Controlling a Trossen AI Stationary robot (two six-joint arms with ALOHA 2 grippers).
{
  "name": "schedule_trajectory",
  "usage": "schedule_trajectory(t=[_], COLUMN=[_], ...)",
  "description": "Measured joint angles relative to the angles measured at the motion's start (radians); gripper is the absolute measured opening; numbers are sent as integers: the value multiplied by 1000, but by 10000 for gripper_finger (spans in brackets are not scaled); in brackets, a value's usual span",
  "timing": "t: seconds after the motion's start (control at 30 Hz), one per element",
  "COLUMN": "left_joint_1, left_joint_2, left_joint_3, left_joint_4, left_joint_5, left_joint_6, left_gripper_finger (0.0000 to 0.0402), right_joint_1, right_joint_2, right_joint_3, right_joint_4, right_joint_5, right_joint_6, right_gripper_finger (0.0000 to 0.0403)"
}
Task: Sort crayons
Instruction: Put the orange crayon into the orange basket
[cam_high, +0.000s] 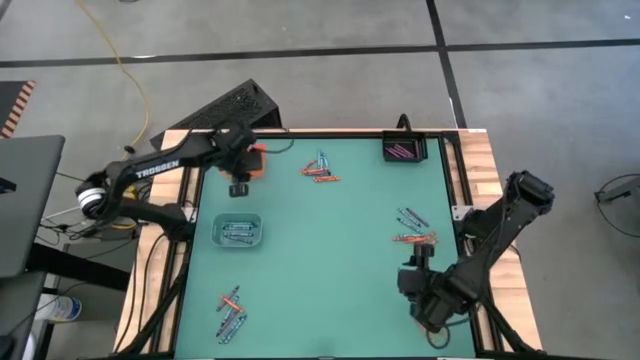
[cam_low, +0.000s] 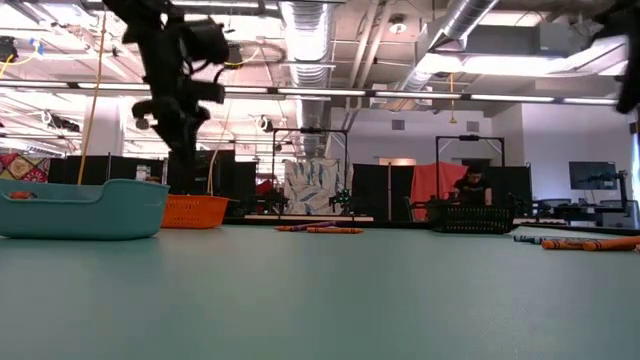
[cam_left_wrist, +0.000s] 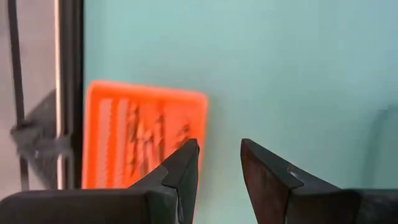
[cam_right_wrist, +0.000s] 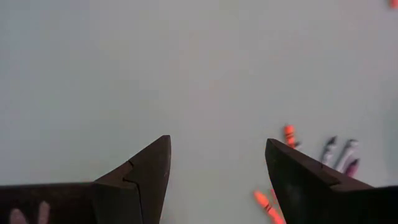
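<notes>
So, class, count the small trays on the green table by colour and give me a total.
Orange tray: 1
Teal tray: 1
Black tray: 1
Total: 3

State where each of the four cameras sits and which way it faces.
High: overhead, straight down on the table, both arms.
Low: at tabletop height, level across into the room; the left arm hangs in.
Left wrist: over the orange tray, left gripper jaws parted.
Right wrist: over crayons, right gripper open.
Shared: high and left wrist both show the orange tray.
</notes>
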Motion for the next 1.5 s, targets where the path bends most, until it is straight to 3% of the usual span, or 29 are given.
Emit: schedule_trajectory(t=[0.23, 0.43, 0.6, 0.8, 1.3, 1.5], left_joint_1=[-248, -489, -655, -802, -943, -954], left_joint_2=[-22, 0, 36, 130, 353, 371], left_joint_3=[0, 0, -1, 1, 160, 177], left_joint_4=[16, 124, 271, 457, 545, 546], left_joint_5=[25, 27, 16, 15, 13, 13], left_joint_6=[-145, -242, -298, -327, -321, -308], left_gripper_finger=[110, 110, 110, 110, 110, 110], right_joint_1=[134, 212, 221, 185, 134, 128], right_joint_2=[0, 0, -1, 1, 0, 1], right_joint_3=[-17, -35, -63, -151, -181, -251], right_joint_4=[-9, 5, 36, 190, 201, 261], right_joint_5=[-116, -122, -122, -191, -232, -314], right_joint_6=[-121, -255, -280, -363, -446, -407], right_gripper_finger=[253, 253, 253, 253, 216, 212])
